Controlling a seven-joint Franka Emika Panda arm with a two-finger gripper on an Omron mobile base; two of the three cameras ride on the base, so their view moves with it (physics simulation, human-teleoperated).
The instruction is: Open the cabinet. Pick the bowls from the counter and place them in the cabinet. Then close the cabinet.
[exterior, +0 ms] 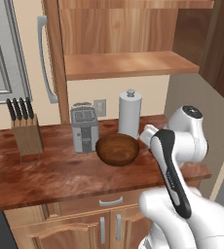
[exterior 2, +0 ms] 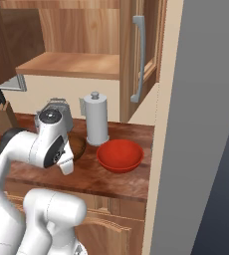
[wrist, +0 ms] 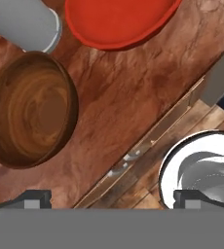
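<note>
The cabinet [exterior: 123, 64] stands with both doors swung wide and its shelf [exterior 2: 71, 64] bare. On the counter [exterior: 50, 170] the dark brown wooden bowl [exterior: 117, 149] sits in front of a paper towel roll. The glossy red bowl [exterior 2: 120, 155] rests to its right, near the counter's end. In the hand view the wooden bowl [wrist: 31, 109] is at the left and the red bowl [wrist: 121, 19] at the top. My gripper [wrist: 113, 199] hovers above the counter's front edge beside the wooden bowl, open, with nothing between its fingertips [wrist: 33, 198].
A toaster [exterior: 84, 127], a paper towel roll [exterior: 129, 114] and a knife block [exterior: 26, 130] stand along the back of the counter. The open right door with its grey handle [exterior 2: 138, 60] juts out above the red bowl. A grey wall [exterior 2: 206, 124] closes the right side.
</note>
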